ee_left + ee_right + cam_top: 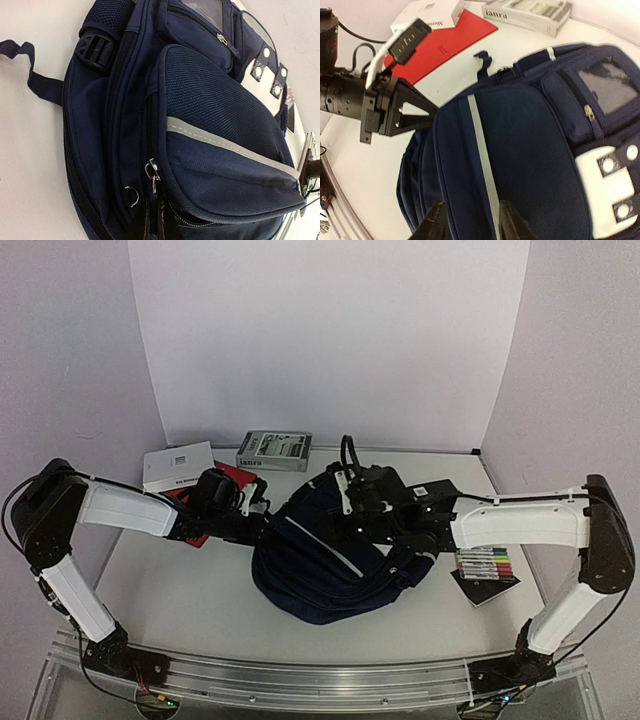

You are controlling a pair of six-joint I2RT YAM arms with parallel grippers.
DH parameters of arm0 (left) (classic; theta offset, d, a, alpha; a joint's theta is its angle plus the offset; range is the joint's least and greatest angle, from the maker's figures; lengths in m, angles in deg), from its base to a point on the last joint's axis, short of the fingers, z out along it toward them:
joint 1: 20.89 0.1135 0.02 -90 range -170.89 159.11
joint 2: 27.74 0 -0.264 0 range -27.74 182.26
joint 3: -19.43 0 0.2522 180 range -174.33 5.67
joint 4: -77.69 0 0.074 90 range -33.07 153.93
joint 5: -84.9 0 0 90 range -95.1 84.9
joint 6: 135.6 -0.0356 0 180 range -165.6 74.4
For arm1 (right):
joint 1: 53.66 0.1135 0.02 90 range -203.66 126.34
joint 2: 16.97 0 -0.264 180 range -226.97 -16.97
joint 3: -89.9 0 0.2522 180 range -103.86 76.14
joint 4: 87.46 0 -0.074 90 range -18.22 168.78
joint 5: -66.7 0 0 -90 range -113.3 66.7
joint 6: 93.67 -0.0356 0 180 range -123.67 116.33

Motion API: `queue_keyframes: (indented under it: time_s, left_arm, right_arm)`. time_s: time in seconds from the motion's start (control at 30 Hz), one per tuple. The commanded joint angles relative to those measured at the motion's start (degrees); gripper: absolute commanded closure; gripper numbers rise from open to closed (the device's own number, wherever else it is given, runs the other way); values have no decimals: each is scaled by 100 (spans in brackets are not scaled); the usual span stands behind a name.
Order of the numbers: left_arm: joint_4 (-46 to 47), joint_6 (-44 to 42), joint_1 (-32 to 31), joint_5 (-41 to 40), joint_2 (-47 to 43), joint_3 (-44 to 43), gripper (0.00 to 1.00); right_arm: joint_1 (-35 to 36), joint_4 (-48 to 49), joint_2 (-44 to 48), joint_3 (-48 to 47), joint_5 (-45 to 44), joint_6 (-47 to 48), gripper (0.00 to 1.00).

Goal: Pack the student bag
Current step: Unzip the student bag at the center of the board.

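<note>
Two right fingers (434, 226) stand apart over the navy student bag (535, 170), straddling its pale stripe (481, 145); we cannot tell whether the left fingers (412, 107) are parted.

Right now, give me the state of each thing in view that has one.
student bag, lying front up on the table, large front pocket's zip partly open.
left gripper, at the bag's side, open or shut unclear.
right gripper, open, astride the bag's stripe.
marker set, flat on the table, outside the bag.
red folder, closed, flat, outside the bag.
white box, closed.
grey box, flat behind the bag.
</note>
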Motion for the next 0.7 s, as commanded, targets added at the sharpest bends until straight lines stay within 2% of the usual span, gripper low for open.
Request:
queue_keyframes:
  time_s: [0.0,0.2,0.43,0.53,0.6,0.67]
  left_arm:
    - [400,-48,-122,440,-322,57,100]
    - [427,29,-125,361,-358,76,100]
    - [391,72,-125,270,-406,77,100]
    - [359,75,-125,217,-395,59,100]
    - [332,81,-125,172,-393,35,100]
    - [311,90,-125,90,-396,23,100]
  right_arm:
    - [80,132,-429,-735,-180,254,53]
    - [198,-252,-1252,-1515,-100,656,32]
    - [336,-606,-1902,-1919,-493,929,19]
    - [357,-697,-2050,-1997,-956,969,22]
    - [367,-741,-2100,-2032,-1312,959,29]
    - [367,-754,-2107,-2063,-1544,966,40]
